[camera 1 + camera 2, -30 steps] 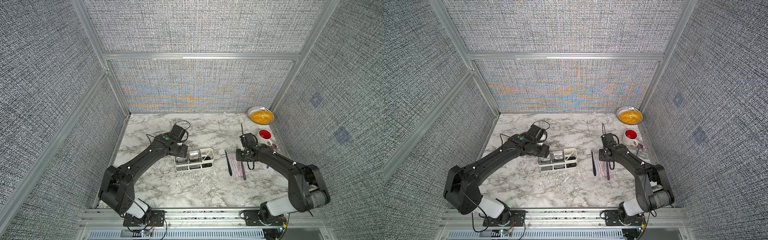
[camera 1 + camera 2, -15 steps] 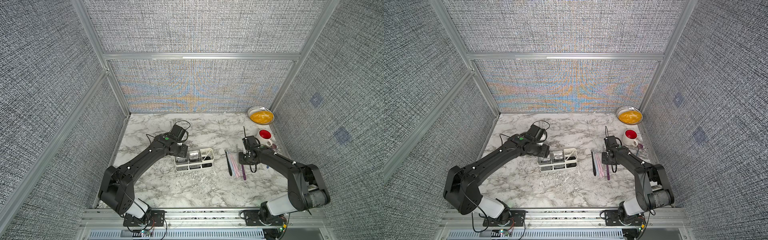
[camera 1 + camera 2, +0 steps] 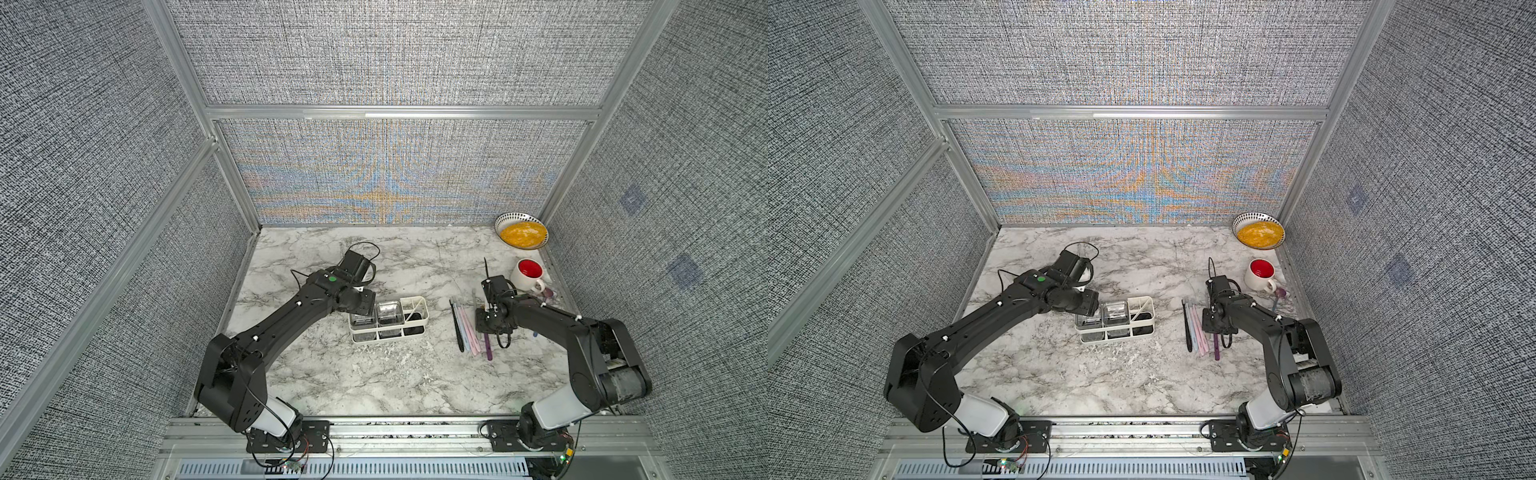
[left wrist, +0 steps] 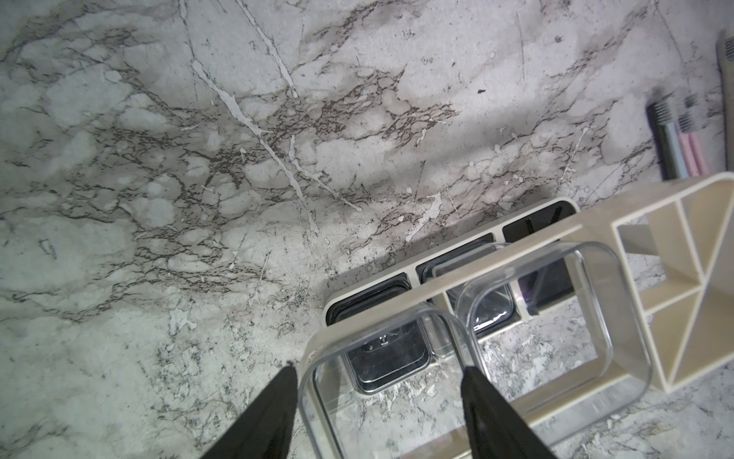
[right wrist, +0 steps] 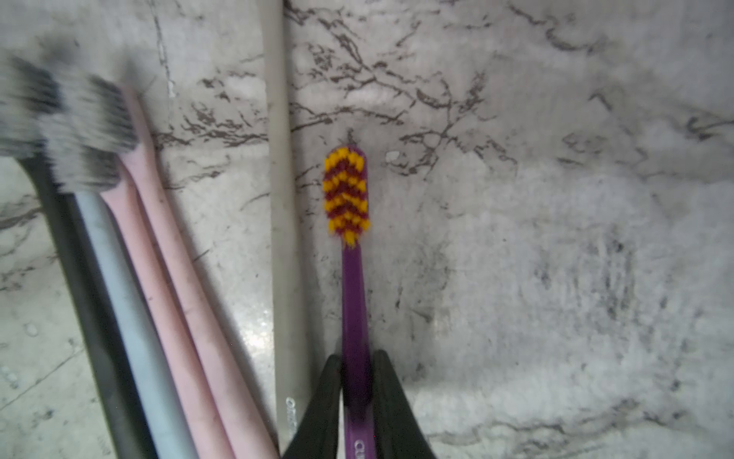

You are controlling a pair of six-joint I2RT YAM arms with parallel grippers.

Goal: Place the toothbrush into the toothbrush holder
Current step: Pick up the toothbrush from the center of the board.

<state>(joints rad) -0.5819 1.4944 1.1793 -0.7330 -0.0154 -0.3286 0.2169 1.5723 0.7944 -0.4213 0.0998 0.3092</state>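
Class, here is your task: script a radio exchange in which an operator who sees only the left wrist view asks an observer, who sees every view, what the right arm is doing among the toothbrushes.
Operator: My left wrist view shows the toothbrush holder and a few brush heads. What is the right pincer doing?
Observer: It is shut on the handle of a purple toothbrush.
Operator: Where does that one lie in the row?
Observer: At the end farthest from the holder, just past a grey toothbrush.

Blk arms (image 3: 291, 320), wht bases (image 3: 276, 412), grn dot (image 3: 331, 279).
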